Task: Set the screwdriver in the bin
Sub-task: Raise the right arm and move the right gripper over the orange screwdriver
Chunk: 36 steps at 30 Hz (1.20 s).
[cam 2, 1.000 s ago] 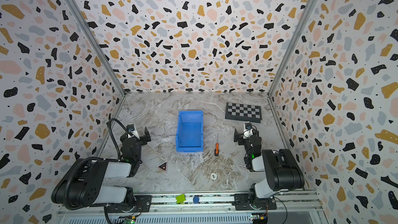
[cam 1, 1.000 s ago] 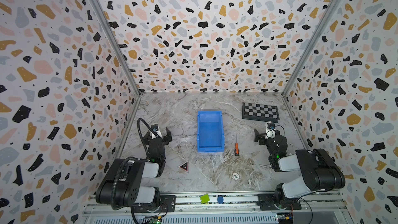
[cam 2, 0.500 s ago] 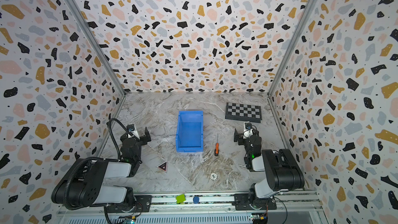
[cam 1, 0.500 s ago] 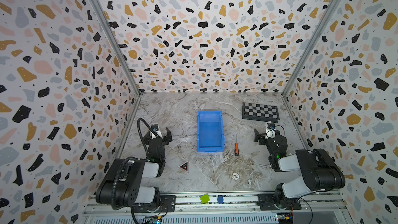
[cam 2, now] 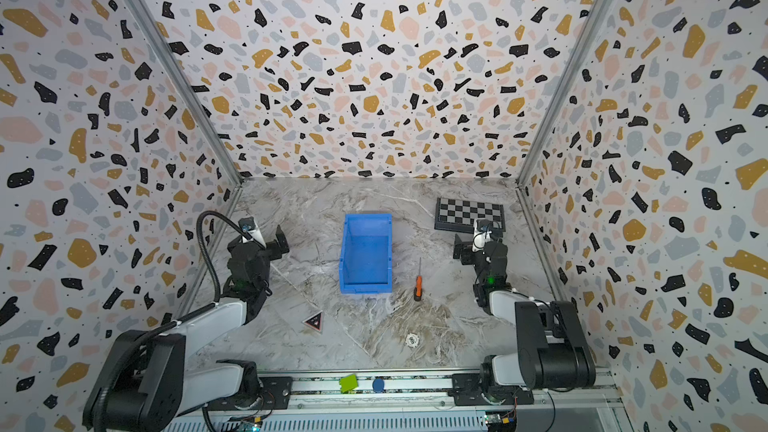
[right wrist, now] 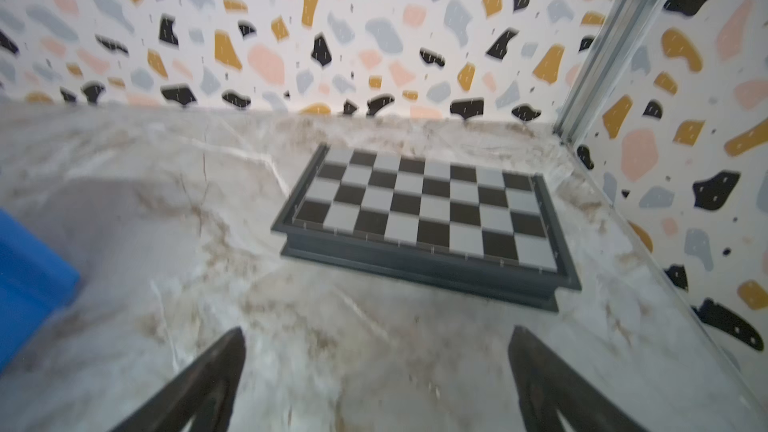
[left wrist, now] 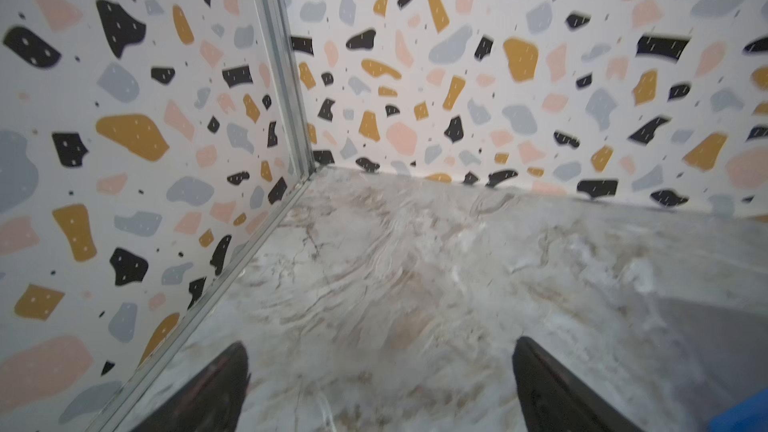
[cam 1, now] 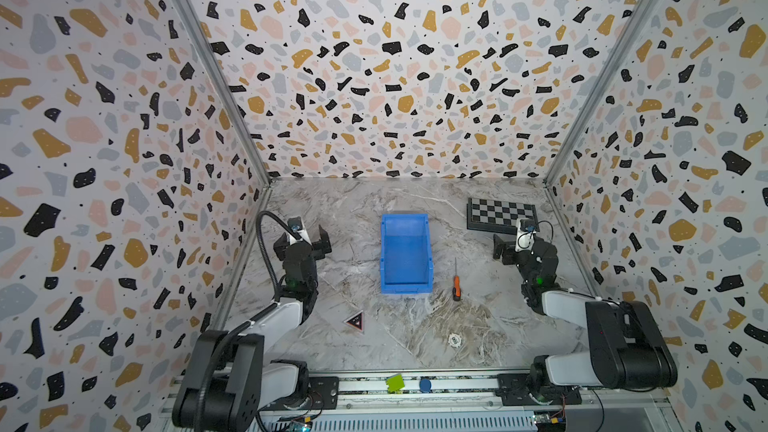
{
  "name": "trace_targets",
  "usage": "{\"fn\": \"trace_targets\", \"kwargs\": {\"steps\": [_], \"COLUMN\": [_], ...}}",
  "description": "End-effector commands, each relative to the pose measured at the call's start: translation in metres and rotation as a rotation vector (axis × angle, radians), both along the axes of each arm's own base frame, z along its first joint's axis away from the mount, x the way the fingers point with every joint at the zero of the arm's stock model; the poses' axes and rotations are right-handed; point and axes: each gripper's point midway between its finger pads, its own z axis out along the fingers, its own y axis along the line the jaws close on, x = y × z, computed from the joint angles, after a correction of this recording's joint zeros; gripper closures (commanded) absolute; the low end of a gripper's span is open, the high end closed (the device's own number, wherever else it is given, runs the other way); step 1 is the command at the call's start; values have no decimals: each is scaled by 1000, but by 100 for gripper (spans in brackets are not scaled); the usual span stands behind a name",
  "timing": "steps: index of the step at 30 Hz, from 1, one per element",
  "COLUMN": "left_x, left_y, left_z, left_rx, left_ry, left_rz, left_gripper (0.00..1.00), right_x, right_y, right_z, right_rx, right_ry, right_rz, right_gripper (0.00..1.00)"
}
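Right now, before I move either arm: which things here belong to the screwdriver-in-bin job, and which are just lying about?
For the job:
- screwdriver, lying just right of the bin
- bin, empty

Lying about:
- chequered board
- triangular tag
- small round white disc
- green piece
- blue disc

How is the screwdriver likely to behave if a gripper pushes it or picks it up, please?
Nudged sideways, the screwdriver would probably roll: its handle looks round and the table smooth. It seems rigid and light, being slim and shorter than the bin. The thin shaft offers little to grip; the thicker handle is likely the safer hold.
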Motion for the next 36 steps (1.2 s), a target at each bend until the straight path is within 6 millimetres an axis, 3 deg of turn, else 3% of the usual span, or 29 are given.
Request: {"fn": "trace_targets", "kwargs": {"steps": [1,6,9,13,19,22,25,30,33,36], "left_x": [3,15,18,20,35,39,40,43,42,40], "left_y": [-10,-25,-32,-35,-46,-50,-45,-44,-42,-35], "left_z": [14,43,45,38,15,9,7,11,15,19], "left_rx": [-96,-248,-338,-382,-399,-406,-380,-363,-345,-314], "left_ry": [45,47,42,55,142,146,150,149,135,136], "left_rz": [-48,-91,-116,-120,-152,-171,-146,-144,-139,-107], "left_gripper": [0,0,0,0,0,0,0,0,0,0], "right_x": [-3,-13,-36,-70,-122,-137,-144,-143,-141,-139], "right_y": [4,11,38,58,98,112,121,138,150,160], "right_z": [17,30,25,18,-4,-14,-28,-45,-57,-67], "right_rx": [71,151,138,41,52,82,128,83,50,16], "right_ry": [141,318,412,493,617,615,650,705,743,773], "right_rz": [-6,-27,43,12,121,137,144,156,175,186], "right_gripper": [1,1,1,1,1,1,0,9,24,25]}}
